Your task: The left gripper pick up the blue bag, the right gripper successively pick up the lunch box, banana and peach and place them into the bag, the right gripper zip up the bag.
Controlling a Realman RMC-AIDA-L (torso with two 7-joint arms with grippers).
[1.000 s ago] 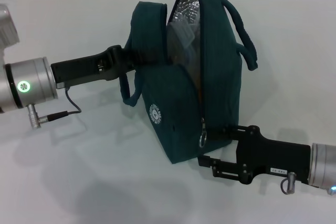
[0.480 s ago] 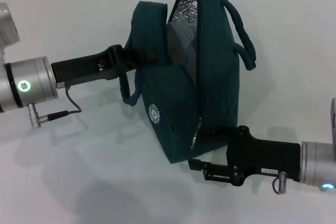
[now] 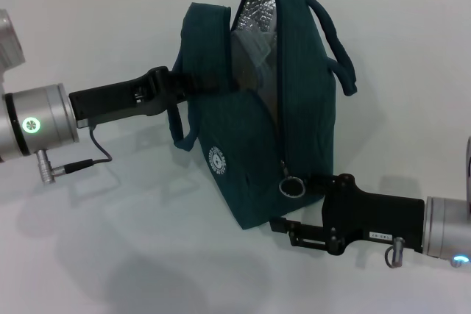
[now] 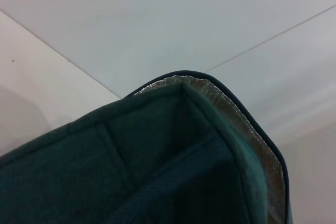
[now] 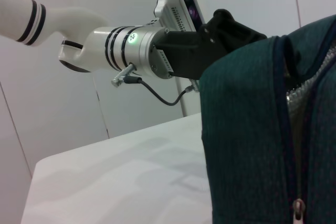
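Observation:
The blue bag (image 3: pixel 250 137) stands on the white table, its top gaping and the silver lining showing. My left gripper (image 3: pixel 180 80) is shut on the bag's near flap beside a loop handle and holds it up; the right wrist view shows the left gripper (image 5: pixel 226 27) at the bag's (image 5: pixel 247 129) top edge. My right gripper (image 3: pixel 288 202) is low at the bag's front corner, fingers apart. The zipper's ring pull (image 3: pixel 291 187) sits just off its upper finger. A pale clear shape (image 3: pixel 254 53), perhaps the lunch box, shows inside. Banana and peach are hidden.
The white table (image 3: pixel 132 255) spreads around the bag. The left arm's cable and plug (image 3: pixel 70 165) hang just above the table at the left. The left wrist view shows the bag's teal fabric and silver lined rim (image 4: pixel 210 145).
My right gripper slid left along the bag's base, then eased back right a little. The ring pull swung up from hanging flat and now faces outward. The left arm barely moved.

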